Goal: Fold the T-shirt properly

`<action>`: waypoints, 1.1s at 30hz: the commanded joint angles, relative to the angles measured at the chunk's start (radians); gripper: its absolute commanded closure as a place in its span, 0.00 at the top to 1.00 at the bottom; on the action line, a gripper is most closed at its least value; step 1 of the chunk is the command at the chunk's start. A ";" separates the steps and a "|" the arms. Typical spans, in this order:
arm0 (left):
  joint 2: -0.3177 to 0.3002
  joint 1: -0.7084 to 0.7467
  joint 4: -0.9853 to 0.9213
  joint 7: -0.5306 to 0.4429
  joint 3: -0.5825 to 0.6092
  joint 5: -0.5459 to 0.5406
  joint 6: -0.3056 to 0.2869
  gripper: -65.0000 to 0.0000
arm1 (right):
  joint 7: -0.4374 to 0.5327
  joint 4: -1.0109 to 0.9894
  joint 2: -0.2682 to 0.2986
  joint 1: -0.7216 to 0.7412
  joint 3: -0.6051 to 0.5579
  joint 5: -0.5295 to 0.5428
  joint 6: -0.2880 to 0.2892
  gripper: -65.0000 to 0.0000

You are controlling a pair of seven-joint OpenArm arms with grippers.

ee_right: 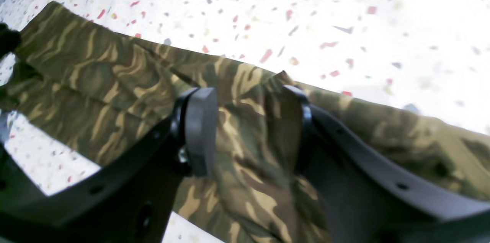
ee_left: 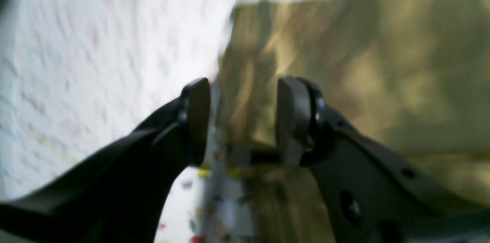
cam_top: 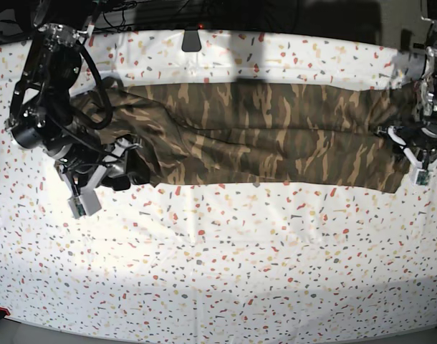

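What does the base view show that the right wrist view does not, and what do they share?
Only the base view shows the whole T-shirt lying as a long band, with the left gripper at one end and the right gripper at the other. Only the right wrist view shows that gripper's fingers close up, standing apart over camouflage cloth. Both show the speckled white cloth beneath.

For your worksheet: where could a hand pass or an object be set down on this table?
Free: the wide speckled cloth below the T-shirt. Crowded: the shirt's ends, at the right tool and the left tool.
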 commanded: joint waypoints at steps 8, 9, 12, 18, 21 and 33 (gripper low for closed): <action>-0.047 -0.182 -0.129 0.053 -0.008 -0.232 -0.046 0.42 | -0.005 0.019 0.008 0.016 0.002 0.018 0.029 0.42; -0.047 -0.193 -0.129 0.049 -0.008 -0.251 -0.064 0.42 | -0.005 0.019 0.008 0.016 0.002 0.018 0.030 0.42; -0.041 -0.216 -0.132 -0.003 -0.008 -0.277 -0.109 0.42 | -0.008 0.019 0.008 0.016 0.002 0.018 0.029 0.42; -0.038 -0.280 -0.307 -0.090 -0.006 -0.282 -0.180 0.43 | -0.008 0.019 0.003 0.016 0.001 0.019 0.029 0.42; -0.033 -0.337 -0.403 -0.105 -0.006 -0.331 -0.232 0.43 | -0.008 0.019 0.003 0.016 0.001 0.018 0.029 0.42; 0.068 -0.442 -0.514 -0.114 -0.006 -0.175 -0.259 0.43 | -0.016 0.019 0.002 0.016 0.002 0.014 0.029 0.42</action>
